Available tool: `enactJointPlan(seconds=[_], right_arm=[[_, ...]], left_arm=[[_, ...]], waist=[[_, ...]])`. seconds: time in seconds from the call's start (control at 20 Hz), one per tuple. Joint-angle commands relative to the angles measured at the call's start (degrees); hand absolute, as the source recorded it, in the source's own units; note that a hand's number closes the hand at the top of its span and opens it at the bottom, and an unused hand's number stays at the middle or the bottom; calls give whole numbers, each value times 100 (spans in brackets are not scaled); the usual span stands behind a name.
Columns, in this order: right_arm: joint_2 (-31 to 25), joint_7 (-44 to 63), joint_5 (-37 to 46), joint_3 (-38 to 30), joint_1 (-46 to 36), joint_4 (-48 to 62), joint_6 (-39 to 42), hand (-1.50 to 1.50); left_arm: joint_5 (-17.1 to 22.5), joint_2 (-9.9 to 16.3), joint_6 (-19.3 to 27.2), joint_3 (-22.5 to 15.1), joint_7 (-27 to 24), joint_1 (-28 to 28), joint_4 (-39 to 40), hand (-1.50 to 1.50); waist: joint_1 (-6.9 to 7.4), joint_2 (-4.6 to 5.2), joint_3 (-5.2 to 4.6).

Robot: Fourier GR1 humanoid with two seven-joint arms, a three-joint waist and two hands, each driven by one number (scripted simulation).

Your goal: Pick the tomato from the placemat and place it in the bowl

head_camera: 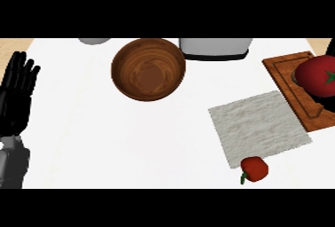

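Work on the tomato-to-bowl task appears to have begun. The small red pepper with a green stem (254,169) lies on the white counter (131,146), touching or just overlapping the near corner of the pale grey, rough-textured square placemat (258,127), rather than resting squarely on the cloth. The round brown wooden bowl (148,69) sits well apart from it, toward the far side of the counter, and holds nothing visible.

Both hands show. The robot's black left hand (16,95) stands at the left edge of the view on its grey forearm, fingers straight and spread upward, resting and holding nothing, far from both tomato and bowl. The right hand is partly in view at the right edge, holding the large tomato.

By this reading two steps are still ahead: carrying the tomato across the counter and setting it in the bowl.

A count of what is on the counter: one small pepper, one placemat, one wooden bowl. At the right edge lies one reddish-brown wooden cutting board (297,88), and over it the right hand holds one much larger red tomato with a green calyx (317,75), partly cut off by the frame. At the far edge stand one white pot-like vessel with a dark base band (216,48) and part of one grey rounded object (95,41), too cropped to identify.
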Motion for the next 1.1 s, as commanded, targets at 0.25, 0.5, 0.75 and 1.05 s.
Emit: enactJointPlan(seconds=[0.25,0.5,0.75,1.05], right_arm=[[1030,2148,-584,711,-1881,-40,319,150],[1619,2485,-185,1297,-2706,863,113,150],[2130,2044,157,1536,-3313,2304,-244,150],[2789,1418,582,1722,-3526,3765,-971,150]], left_arm=[[114,143,-136,75,244,29,-324,0],[-36,-20,-30,-80,240,-95,-129,0],[-32,-76,-32,-28,11,-198,104,0],[-158,-140,70,-115,56,-360,199,0]], waist=[[110,4,-1],[90,19,1],[116,45,1],[120,62,4]])
